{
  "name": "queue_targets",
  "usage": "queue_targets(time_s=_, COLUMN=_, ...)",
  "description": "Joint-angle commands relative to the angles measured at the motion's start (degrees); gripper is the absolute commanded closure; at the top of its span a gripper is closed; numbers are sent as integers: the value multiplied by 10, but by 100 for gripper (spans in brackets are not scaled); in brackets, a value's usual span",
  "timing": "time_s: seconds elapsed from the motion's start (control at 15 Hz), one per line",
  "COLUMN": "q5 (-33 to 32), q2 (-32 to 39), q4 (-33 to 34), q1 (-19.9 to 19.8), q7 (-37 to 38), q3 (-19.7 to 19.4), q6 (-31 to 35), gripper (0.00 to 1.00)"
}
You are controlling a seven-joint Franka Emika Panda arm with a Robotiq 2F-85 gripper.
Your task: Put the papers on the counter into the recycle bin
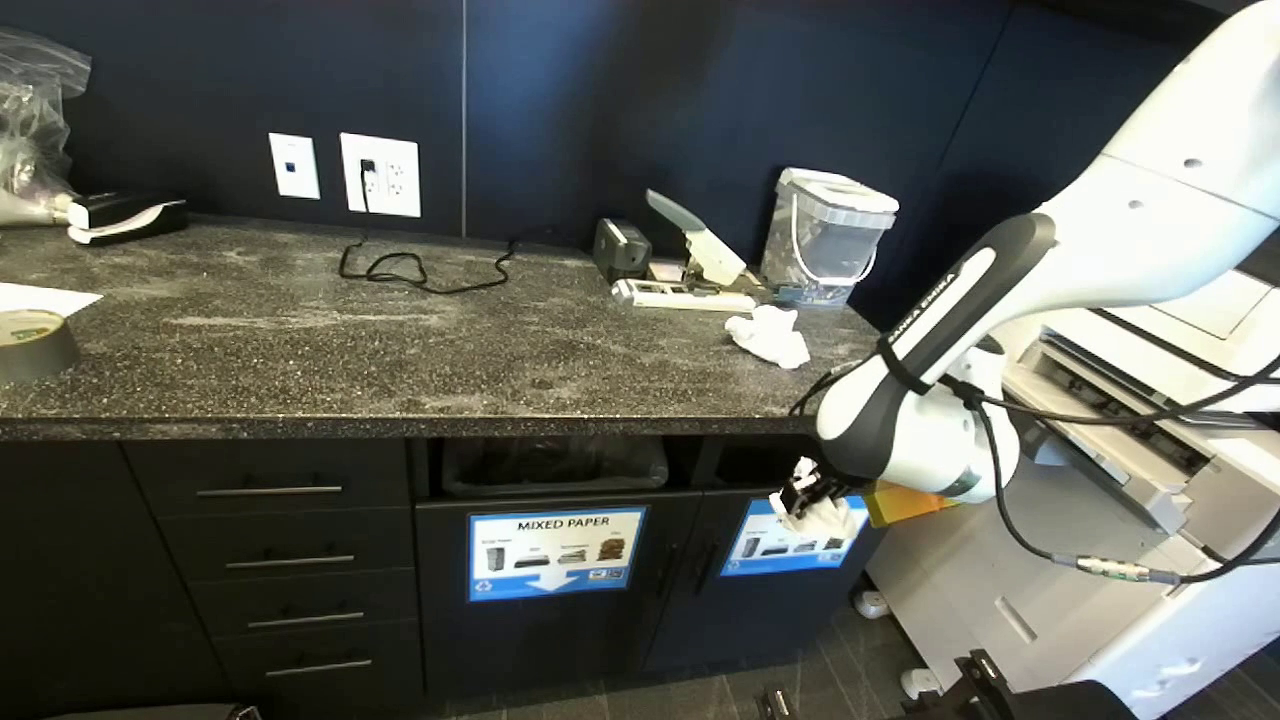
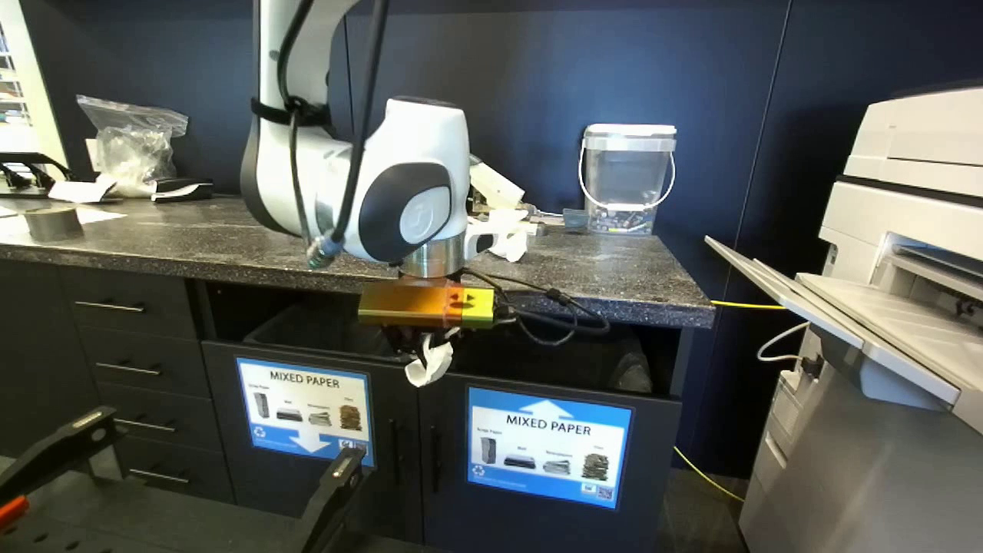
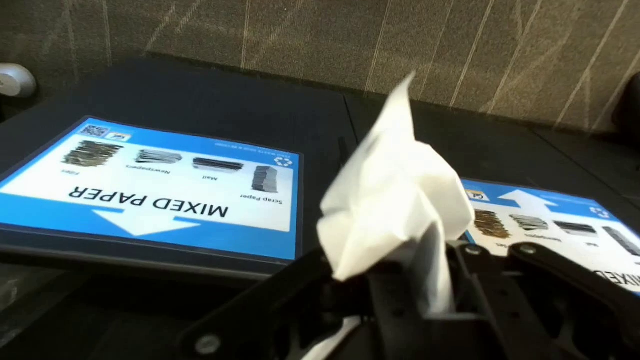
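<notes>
Gripping in end effector (image 2: pixel 422 346): likely soft, light paper (image 2: pixel 431 364); pinch mid-wad; bin (image 2: pixel 549 359) at its 3 o'clock in an exterior view.

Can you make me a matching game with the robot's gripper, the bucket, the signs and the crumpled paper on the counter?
1. gripper
2. bucket
3. signs
4. loose paper

A. blue and white, on black cabinet fronts
B. lying crumpled on the countertop
C. holding a crumpled white scrap
D. see-through and lidded

Pairs: 1-C; 2-D; 3-A; 4-B
</notes>
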Motion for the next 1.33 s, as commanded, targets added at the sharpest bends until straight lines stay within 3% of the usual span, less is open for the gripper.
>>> queue_targets(time_s=0.0, q5=-60, q2=81, q4=38, q1=-8, q7=79, q3=-14, q6=87, gripper=91)
queue_targets(time_s=0.07, q5=-69, q2=101, q4=49, q1=5, q7=97, q3=-30, q6=110, gripper=90)
queue_targets(time_s=0.33, q5=-108, q2=167, q4=105, q1=-3, q7=152, q3=-52, q6=179, gripper=90)
queue_targets(time_s=0.73, q5=-159, q2=246, q4=197, q1=-19, q7=200, q3=-58, q6=233, gripper=88)
queue_targets(time_s=1.27, q5=-218, q2=300, q4=288, q1=-43, q7=234, q3=-63, q6=304, gripper=88)
